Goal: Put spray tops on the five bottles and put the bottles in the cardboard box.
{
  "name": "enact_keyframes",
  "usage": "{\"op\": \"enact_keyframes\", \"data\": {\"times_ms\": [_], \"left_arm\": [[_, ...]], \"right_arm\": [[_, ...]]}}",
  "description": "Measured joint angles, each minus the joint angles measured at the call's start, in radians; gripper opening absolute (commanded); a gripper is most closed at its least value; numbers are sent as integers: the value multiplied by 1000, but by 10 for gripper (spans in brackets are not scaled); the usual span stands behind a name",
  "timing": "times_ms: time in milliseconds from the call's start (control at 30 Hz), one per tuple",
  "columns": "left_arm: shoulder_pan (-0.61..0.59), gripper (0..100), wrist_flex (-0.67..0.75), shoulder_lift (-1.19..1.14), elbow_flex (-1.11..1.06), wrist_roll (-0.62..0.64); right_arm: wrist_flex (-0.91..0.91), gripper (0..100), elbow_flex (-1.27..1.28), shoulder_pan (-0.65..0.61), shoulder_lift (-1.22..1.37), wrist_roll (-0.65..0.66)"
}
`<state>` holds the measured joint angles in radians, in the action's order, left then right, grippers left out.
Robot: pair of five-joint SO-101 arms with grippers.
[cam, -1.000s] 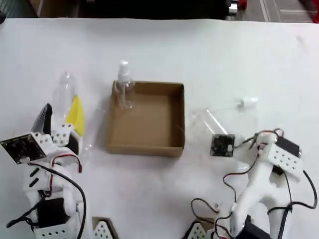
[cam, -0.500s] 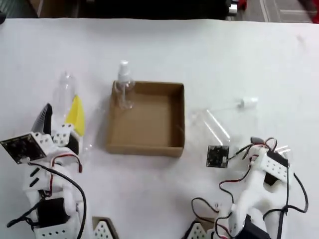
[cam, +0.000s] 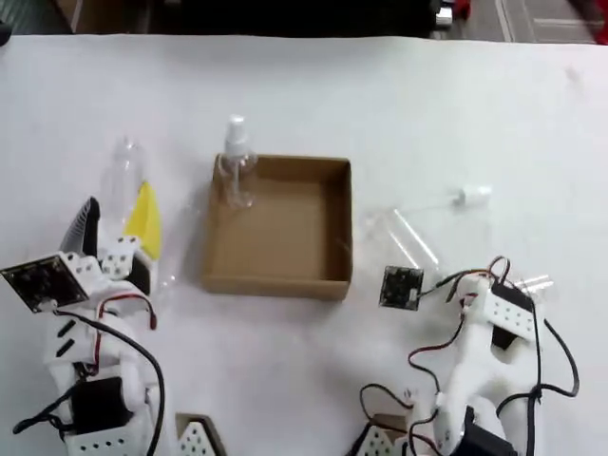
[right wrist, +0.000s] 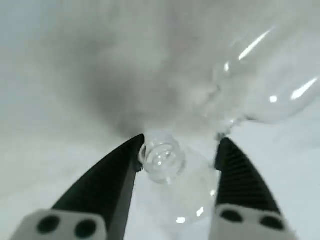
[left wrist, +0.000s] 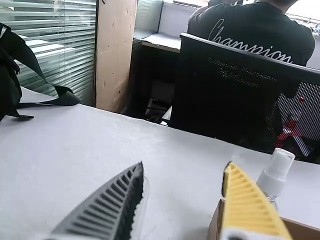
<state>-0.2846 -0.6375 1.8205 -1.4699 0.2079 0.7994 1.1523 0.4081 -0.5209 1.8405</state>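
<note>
Our right gripper (right wrist: pixel 181 142) is spread wide, holding nothing, with the uncapped bottle (right wrist: pixel 161 158) lying on the desk (cam: pixel 427 114) between its jaws, mouth nearer one jaw. We judge it best to centre on the body, then close gently to avoid squashing.

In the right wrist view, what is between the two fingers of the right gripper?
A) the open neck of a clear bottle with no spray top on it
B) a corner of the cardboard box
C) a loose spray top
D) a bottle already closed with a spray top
A: the right gripper has its fingers on either side of a clear bottle, whose round neck is open and bears no spray top.
</note>
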Motion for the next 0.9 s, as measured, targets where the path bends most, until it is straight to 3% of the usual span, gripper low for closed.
{"op": "enact_keyframes", "data": {"times_ms": [200, 333, 467, 733, 900], "left_arm": [[0, 241, 0, 0, 0, 0], [0, 241, 0, 0, 0, 0], [0, 241, 0, 0, 0, 0], [0, 241, 0, 0, 0, 0], [0, 241, 0, 0, 0, 0]], "right_arm": [[-43, 78, 0, 15, 0, -5], [-74, 12, 0, 29, 0, -43], [-29, 16, -123, 32, 0, -204], [275, 16, -460, -12, 0, -598], [365, 16, -617, -20, 0, -810]]}}
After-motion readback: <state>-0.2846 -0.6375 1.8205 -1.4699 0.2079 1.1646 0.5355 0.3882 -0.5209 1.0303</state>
